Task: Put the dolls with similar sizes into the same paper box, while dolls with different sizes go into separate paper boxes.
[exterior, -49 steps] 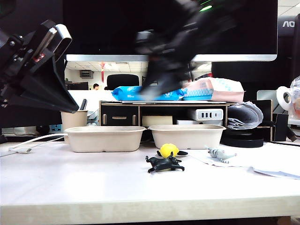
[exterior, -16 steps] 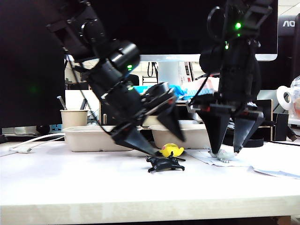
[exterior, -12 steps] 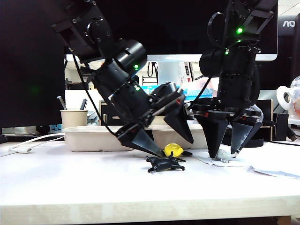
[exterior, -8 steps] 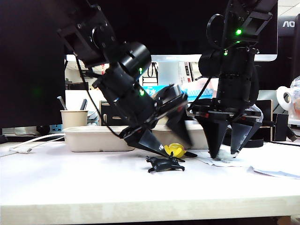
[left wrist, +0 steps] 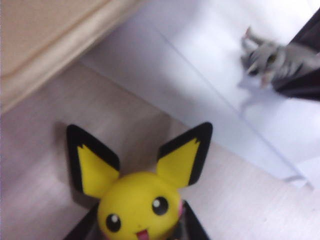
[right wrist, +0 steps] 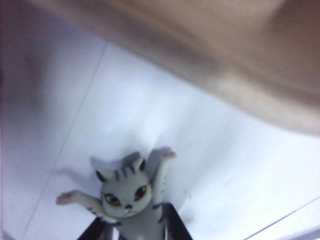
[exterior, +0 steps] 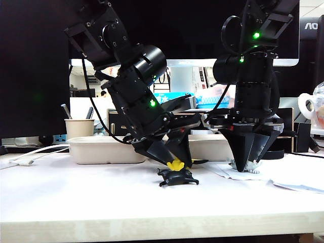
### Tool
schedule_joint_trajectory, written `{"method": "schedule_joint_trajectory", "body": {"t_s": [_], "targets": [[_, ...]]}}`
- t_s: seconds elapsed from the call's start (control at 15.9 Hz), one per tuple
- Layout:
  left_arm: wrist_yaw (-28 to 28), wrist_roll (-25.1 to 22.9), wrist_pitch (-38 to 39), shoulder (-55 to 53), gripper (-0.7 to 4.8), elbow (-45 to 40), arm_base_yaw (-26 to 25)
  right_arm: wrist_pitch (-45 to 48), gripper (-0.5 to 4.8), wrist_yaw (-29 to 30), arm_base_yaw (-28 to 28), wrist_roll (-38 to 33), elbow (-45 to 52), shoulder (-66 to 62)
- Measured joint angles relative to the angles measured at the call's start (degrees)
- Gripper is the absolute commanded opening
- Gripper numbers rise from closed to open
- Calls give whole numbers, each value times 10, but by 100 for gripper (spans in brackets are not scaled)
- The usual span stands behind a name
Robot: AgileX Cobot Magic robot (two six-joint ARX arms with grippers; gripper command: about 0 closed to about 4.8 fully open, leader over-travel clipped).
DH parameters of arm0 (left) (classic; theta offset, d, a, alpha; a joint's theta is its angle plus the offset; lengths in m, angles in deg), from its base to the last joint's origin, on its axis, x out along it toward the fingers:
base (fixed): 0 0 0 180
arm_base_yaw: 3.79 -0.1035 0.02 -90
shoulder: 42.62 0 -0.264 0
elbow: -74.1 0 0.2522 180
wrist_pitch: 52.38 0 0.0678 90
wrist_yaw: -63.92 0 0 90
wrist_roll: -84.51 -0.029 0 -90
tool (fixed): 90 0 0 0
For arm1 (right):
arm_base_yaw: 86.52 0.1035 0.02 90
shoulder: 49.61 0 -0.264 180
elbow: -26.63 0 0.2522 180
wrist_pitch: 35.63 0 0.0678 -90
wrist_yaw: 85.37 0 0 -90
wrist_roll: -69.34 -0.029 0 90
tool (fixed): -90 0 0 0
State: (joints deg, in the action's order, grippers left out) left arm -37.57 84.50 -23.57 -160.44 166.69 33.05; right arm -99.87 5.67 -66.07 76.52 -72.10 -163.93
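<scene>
The round yellow doll [exterior: 175,165] with black-tipped ears [left wrist: 140,205] sits on the table in front of the right paper box [exterior: 218,147]. My left gripper [exterior: 175,163] is shut on it, one dark finger [left wrist: 191,227] pressed to each side of its head. The flat black doll [exterior: 177,177] lies free just in front. Further right, my right gripper [exterior: 246,163] points down, shut on the grey-white striped doll [right wrist: 127,200], whose body is squeezed between its fingers [right wrist: 175,225]. The left paper box [exterior: 101,149] stands behind my left arm.
A beige pen cup [exterior: 79,127] stands behind the left box, with a white cable [exterior: 30,154] beside it. A white paper sheet [exterior: 286,174] lies under the striped doll. A monitor and a shelf of clutter fill the back edge.
Both grippers closed. The left one slid in around the yellow doll and nudged it forward. The right one came down a long way onto the striped doll.
</scene>
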Motion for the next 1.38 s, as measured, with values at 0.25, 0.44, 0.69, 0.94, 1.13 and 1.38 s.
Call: {"method": "schedule_joint_trajectory", "body": {"t_s": [0.25,0.44,0.69,0.94,1.13,1.38], "targets": [[9,-9,7,1,-6,1,0,-1,30,1,0,0,-2,0],[17,-17,18,7,-6,3,0,4,17,11,-1,0,5,13],[101,-30,144,87,-6,-15,-10,68,17,90,-1,-11,-10,87],[232,-78,45,179,-6,-7,-47,156,17,103,-1,-12,-30,80],[234,-94,43,146,2,-8,-139,203,94,94,-1,-13,-38,53],[129,-84,-7,104,210,-8,-187,232,225,74,-2,-18,-37,34]]}}
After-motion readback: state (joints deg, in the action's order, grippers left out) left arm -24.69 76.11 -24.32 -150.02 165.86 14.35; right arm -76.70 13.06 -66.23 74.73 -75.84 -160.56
